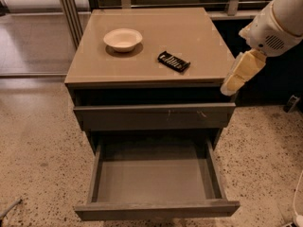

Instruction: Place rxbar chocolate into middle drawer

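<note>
The rxbar chocolate (173, 61), a small flat black bar with white lines, lies on the cabinet top (189, 37), right of centre. The middle drawer (154, 174) is pulled far out below, its grey inside bare. My gripper (239, 74), with pale yellow fingers, hangs off the white arm at the cabinet's right edge, to the right of the bar and slightly nearer the front, apart from it and holding nothing that I can see.
A white bowl (123, 39) sits on the cabinet top to the left of the bar. A closed drawer front with small pale scratches (156, 115) sits above the open drawer. Metal posts (68, 8) and a railing stand behind. Speckled floor surrounds the cabinet.
</note>
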Robot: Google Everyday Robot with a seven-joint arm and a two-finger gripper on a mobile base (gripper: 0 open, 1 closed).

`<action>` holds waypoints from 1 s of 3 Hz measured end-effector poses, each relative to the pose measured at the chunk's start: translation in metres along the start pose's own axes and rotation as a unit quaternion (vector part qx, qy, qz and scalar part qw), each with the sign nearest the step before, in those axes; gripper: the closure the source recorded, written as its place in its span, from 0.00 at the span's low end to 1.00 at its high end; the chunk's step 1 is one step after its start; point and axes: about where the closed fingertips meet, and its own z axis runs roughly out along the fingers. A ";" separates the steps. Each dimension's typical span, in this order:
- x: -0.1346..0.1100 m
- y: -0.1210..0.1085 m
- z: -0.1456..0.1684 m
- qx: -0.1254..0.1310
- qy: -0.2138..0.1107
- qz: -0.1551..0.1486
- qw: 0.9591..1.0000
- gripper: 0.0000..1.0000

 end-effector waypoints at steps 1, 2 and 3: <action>-0.022 -0.032 0.038 0.024 -0.029 0.058 0.998 0.00; -0.026 -0.035 0.038 0.030 -0.036 0.081 0.996 0.00; -0.026 -0.034 0.039 0.036 -0.026 0.084 0.995 0.00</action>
